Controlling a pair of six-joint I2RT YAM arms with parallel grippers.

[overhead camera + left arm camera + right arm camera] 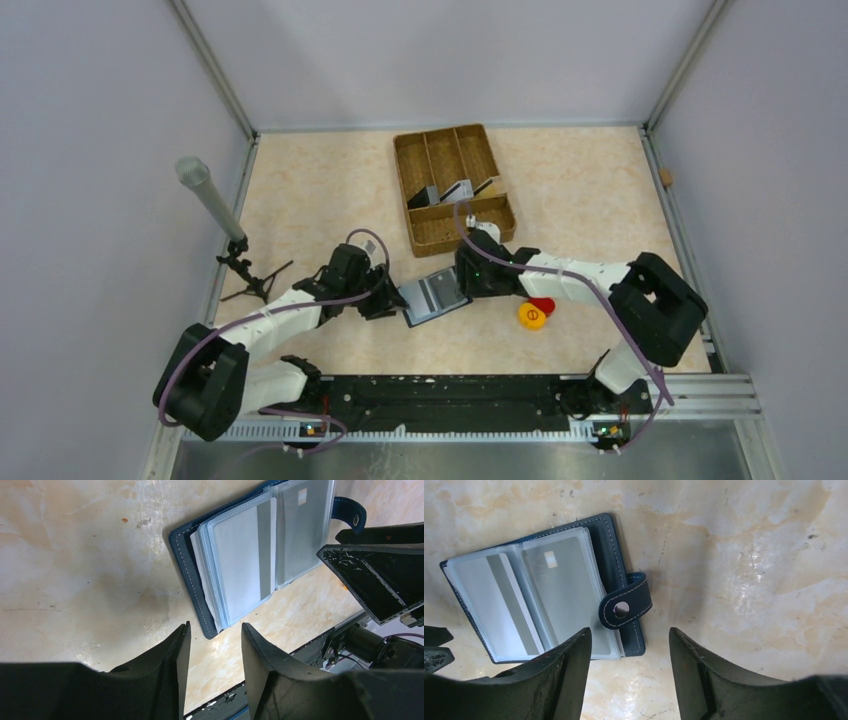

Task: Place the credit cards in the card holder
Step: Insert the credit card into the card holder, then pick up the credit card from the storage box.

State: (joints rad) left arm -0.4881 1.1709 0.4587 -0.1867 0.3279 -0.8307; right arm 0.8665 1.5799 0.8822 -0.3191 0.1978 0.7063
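The card holder lies open and face up on the desk, near the front edge and between the two arms. Two grey credit cards sit in its clear sleeves, one with a dark stripe and one with a chip. The snap tab lies loose off the outer edge, so nothing holds the cover shut.

The left jaws stand apart and empty, just short of one corner of the cover. The right jaws stand apart and empty on the tab side. Judgement: they flank the holder to steady it for loading.

What look like further cards lean in the woven tray behind, well apart from the holder. On that showing the task is only part done.
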